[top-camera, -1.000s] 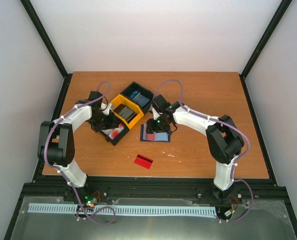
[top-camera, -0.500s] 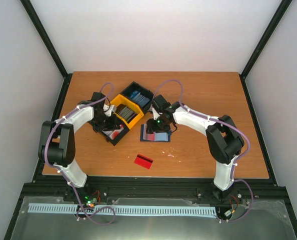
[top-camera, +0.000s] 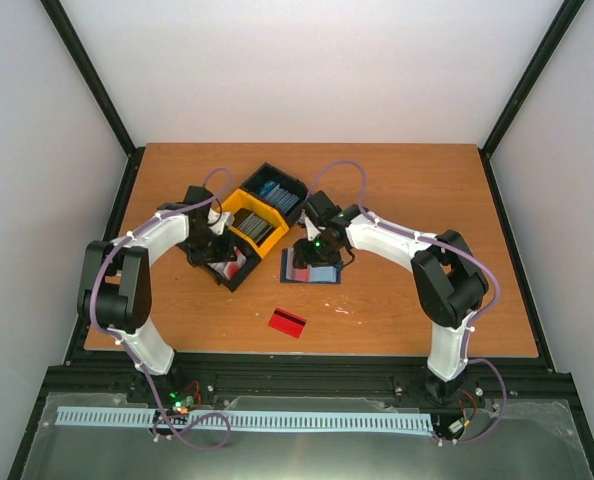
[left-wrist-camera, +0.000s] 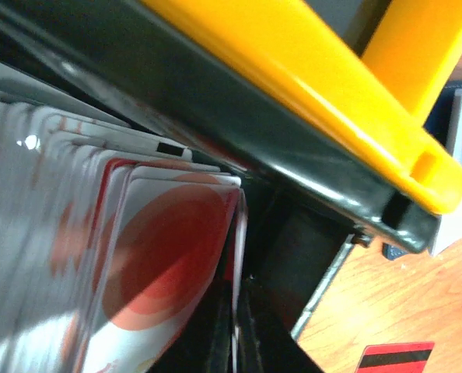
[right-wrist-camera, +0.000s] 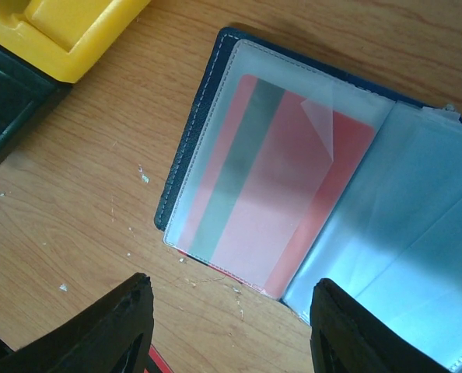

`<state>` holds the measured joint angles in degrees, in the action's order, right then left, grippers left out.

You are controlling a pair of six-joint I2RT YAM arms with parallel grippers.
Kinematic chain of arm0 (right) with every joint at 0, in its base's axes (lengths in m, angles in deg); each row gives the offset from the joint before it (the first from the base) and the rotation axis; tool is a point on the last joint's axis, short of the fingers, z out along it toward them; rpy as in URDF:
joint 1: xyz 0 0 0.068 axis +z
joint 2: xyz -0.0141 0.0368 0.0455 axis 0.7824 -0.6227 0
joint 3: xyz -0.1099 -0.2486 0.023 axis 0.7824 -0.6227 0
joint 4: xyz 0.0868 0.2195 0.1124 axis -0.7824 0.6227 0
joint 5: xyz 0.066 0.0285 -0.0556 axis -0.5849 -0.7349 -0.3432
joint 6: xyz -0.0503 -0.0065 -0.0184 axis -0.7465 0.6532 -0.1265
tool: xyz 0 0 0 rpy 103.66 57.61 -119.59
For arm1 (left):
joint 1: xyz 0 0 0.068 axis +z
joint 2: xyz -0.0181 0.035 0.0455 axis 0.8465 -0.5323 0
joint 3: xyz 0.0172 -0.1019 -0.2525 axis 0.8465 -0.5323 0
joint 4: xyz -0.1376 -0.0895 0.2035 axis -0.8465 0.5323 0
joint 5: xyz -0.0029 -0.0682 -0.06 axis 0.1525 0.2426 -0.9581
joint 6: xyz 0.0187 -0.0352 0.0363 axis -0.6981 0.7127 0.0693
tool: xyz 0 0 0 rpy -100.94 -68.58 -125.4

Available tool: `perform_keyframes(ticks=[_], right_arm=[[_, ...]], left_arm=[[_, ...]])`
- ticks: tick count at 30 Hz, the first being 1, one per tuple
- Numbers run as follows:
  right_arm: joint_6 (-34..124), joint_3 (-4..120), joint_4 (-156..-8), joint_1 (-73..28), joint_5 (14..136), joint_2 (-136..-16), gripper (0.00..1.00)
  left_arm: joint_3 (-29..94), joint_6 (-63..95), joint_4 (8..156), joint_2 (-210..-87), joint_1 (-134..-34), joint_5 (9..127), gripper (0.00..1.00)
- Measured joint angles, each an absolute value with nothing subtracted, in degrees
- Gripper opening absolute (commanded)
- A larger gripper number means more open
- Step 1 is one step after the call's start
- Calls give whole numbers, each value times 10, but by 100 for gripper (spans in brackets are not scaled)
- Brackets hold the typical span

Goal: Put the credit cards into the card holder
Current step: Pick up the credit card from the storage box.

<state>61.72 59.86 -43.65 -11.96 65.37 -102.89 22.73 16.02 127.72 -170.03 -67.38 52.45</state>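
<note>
My left hand is down in the near black bin, right beside the yellow bin. On the wrist cam its fingers are pinched almost together on the thin edge of the end card. That's the last one in the stack of cards standing on edge in there, and the faces I can see are white with red circles.

My right hand is partly open and gripping nothing. It hangs over the holder, with one finger low on each side of that view.

The holder lies opened flat on the bench, just to the right of the black bin. Its left clear pocket has a sleeved card in it, red with a dark stripe showing through the plastic.

There's also a loose card, red with a dark stripe, lying flat on the bench nearer to me and well apart from both hands.
</note>
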Motion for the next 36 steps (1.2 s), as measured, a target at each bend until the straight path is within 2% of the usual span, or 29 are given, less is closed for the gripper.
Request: perform_keyframes(ticks=[7, 17, 21, 29, 31, 33, 36], right_arm=[[617, 599, -448, -120, 649, -1025, 57], [629, 599, -527, -120, 561, -983, 73], [673, 599, -603, -119, 490, -982, 77], [782, 653, -758, -100, 395, -1023, 78], [799, 669, -780, -93, 384, -1034, 76], [819, 673, -803, -90, 367, -1037, 70], [848, 674, -852, -90, 342, -1037, 46]], left_arm=[[239, 156, 1293, -1675, -675, 558, 1], [255, 151, 1308, -1556, -675, 583, 1], [248, 155, 1288, -1517, -665, 546, 1], [212, 212, 1209, -1432, -618, 381, 1], [204, 236, 1182, -1407, -610, 335, 1], [202, 256, 1153, -1391, -607, 300, 1], [198, 283, 1124, -1383, -596, 260, 1]])
